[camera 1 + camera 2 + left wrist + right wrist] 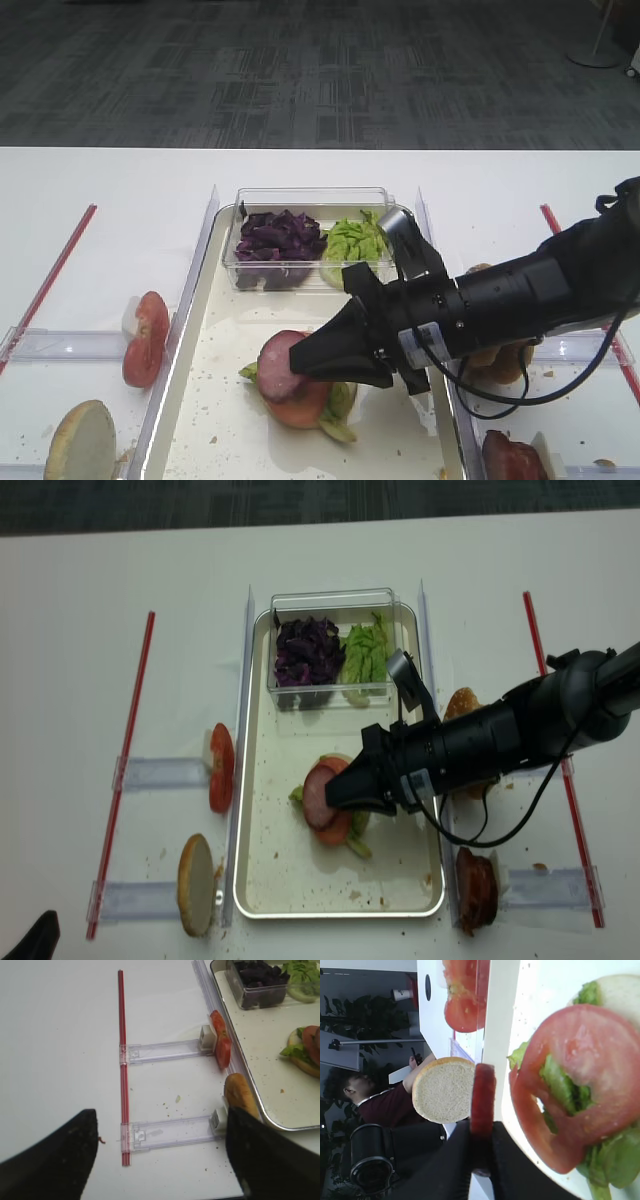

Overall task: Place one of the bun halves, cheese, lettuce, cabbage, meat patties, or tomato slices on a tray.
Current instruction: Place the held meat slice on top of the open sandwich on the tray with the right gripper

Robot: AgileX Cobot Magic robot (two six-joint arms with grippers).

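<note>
Right now the right end effector [481,1145] is clamped on a meat patty [483,1097] held edge-on, just over the stack on the tray [262,875]: tomato slice [580,1085] on lettuce [615,1155] on a bun half [620,990]. L end effector [160,1155] stands open above the table [60,1035]. Further back, clear box [310,197] w/ purple cabbage [278,238] & more lettuce

Right arm [520,295]: matte black cylindrical body, looping black cable, wedge-shaped black end effector [300,362].
</note>
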